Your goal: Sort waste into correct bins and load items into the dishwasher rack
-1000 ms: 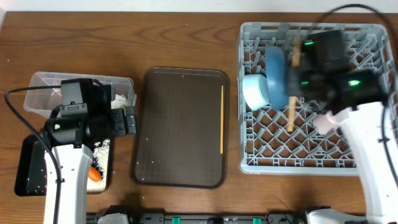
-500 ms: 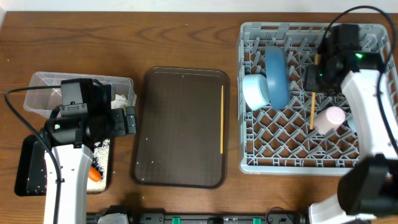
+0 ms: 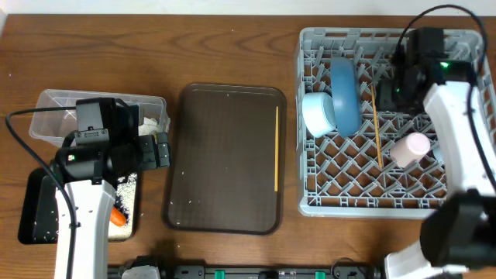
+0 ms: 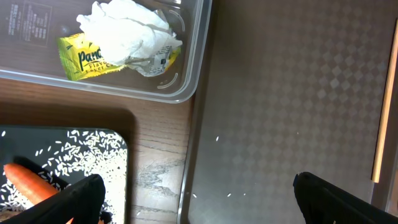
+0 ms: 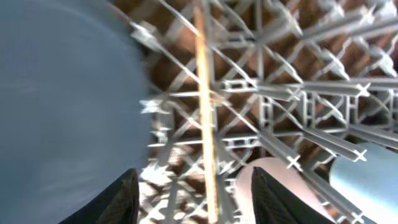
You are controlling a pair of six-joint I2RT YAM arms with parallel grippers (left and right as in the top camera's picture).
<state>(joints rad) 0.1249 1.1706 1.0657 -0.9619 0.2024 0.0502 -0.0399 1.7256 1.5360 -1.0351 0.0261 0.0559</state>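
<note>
The grey dishwasher rack [image 3: 387, 194] holds an upright blue plate [image 3: 345, 97], a pale blue bowl [image 3: 318, 114], a pink cup [image 3: 411, 149] and one wooden chopstick [image 3: 377, 128] lying on the lattice. My right gripper [image 3: 387, 93] hovers over the rack's back, open. In its wrist view the chopstick [image 5: 205, 124] runs free between the fingers [image 5: 118, 199], with the plate [image 5: 68, 93] on the left and the pink cup [image 5: 280, 186] and a light-blue cup [image 5: 367, 174] on the right. My left gripper [image 4: 199, 199] is open and empty over the brown tray's left edge.
A second chopstick [image 3: 277, 147] lies on the brown serving tray [image 3: 225, 155]. The clear tub [image 4: 186, 87] holds a tissue [image 4: 130, 28] and a yellow wrapper [image 4: 87, 59]. The black tray [image 4: 121, 140] holds rice [image 4: 81, 155] and a carrot [image 4: 31, 180].
My right gripper has opened and let go of the chopstick, which now lies flat on the rack's lattice. The right arm moved down toward the rack. The left arm has not moved.
</note>
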